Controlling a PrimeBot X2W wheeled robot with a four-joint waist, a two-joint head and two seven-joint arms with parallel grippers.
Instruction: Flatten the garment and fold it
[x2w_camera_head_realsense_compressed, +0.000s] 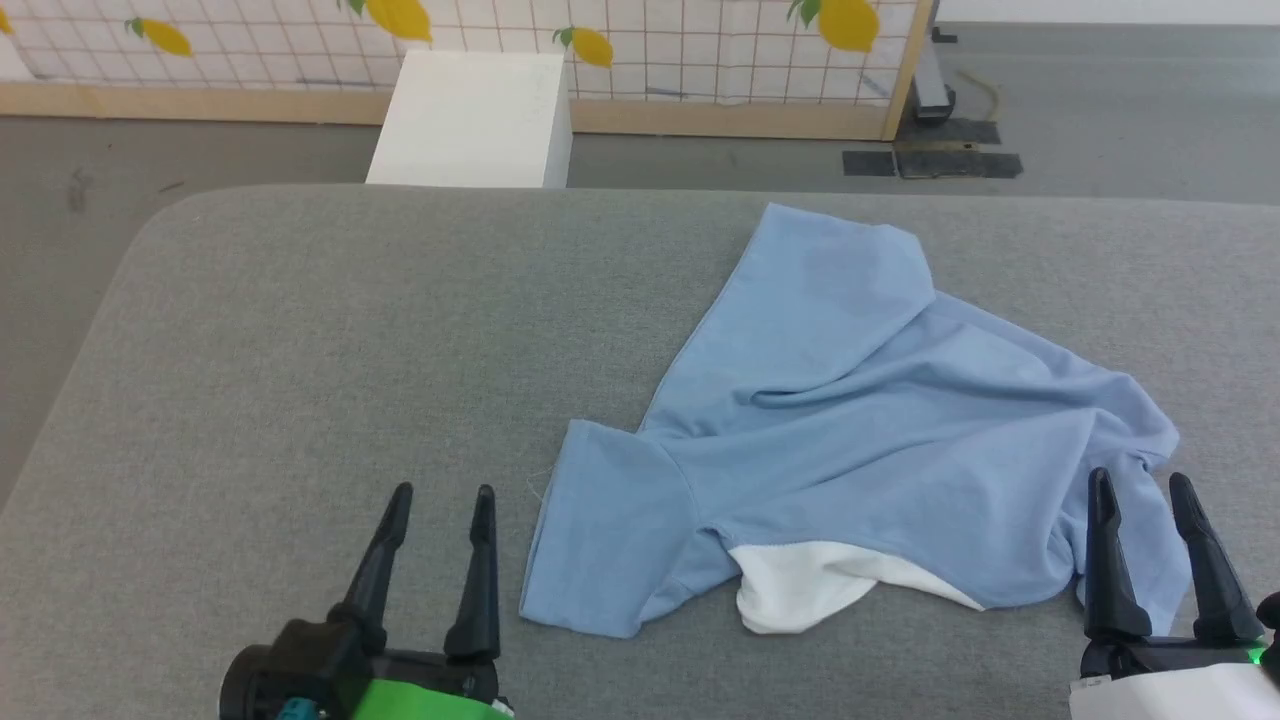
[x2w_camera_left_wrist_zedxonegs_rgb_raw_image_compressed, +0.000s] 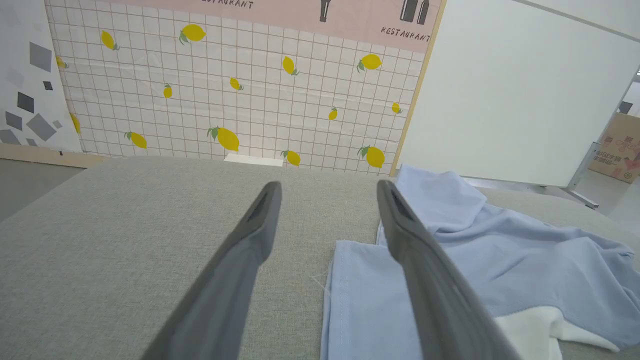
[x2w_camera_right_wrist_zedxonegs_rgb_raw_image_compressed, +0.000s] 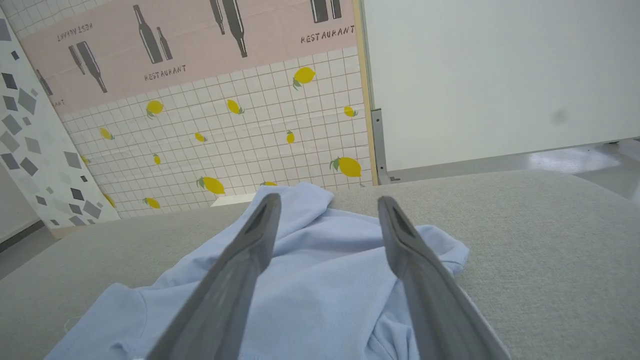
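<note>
Lying crumpled on the grey bench (x2w_camera_head_realsense_compressed: 300, 350), the garment (x2w_camera_head_realsense_compressed: 860, 430) sits right of centre in the head view, with its white panel nearest. The left hand (x2w_camera_head_realsense_compressed: 443, 492) is spread wide beside a sleeve, and the right hand (x2w_camera_head_realsense_compressed: 1140, 478) is wide at the near right corner. In the left wrist view the empty fingers have the garment on their right. In the right wrist view the spread fingers frame blue fabric, gripping nothing.

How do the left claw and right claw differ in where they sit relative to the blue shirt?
The left claw is over bare grey surface, beside the shirt; the right claw overlaps the shirt's crumpled right edge. In the wrist views, fabric lies mostly to one side of the left claw but between the right claw's fingers. Both are open, holding nothing.
</note>
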